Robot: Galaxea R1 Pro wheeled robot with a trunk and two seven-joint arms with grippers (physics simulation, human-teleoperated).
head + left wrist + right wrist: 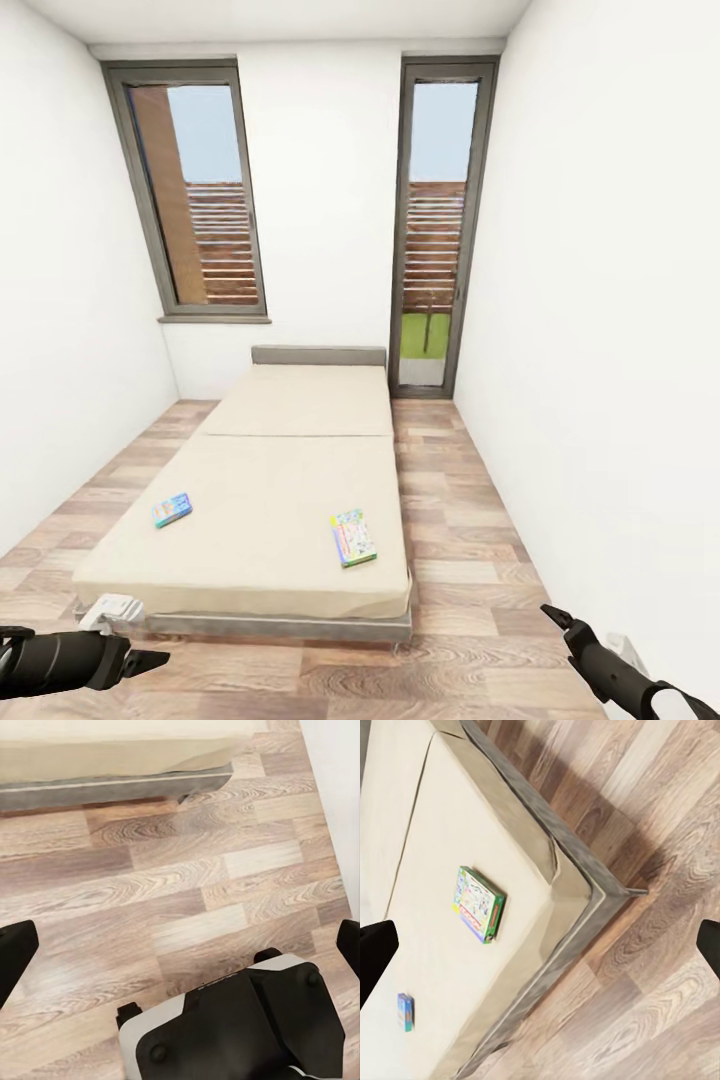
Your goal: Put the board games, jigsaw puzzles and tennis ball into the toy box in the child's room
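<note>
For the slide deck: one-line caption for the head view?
Two board games lie on the bed; both grippers low.

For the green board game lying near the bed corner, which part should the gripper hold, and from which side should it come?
Judging by its flat pose, grip the green board game across its short width, pinching the two long edges from above. It lies near the bed's foot corner, so the right gripper seems the closer one.

- The left arm, a dark matte cylinder, reaches in low from the head view's left edge and lies almost level — its black left pincer [150, 659] tapers to a point.
- The right arm rises slantwise from the lower right corner, ending in the black right pincer [553, 615].
- In both wrist views the fingertips stand wide apart — nothing between them.
</note>
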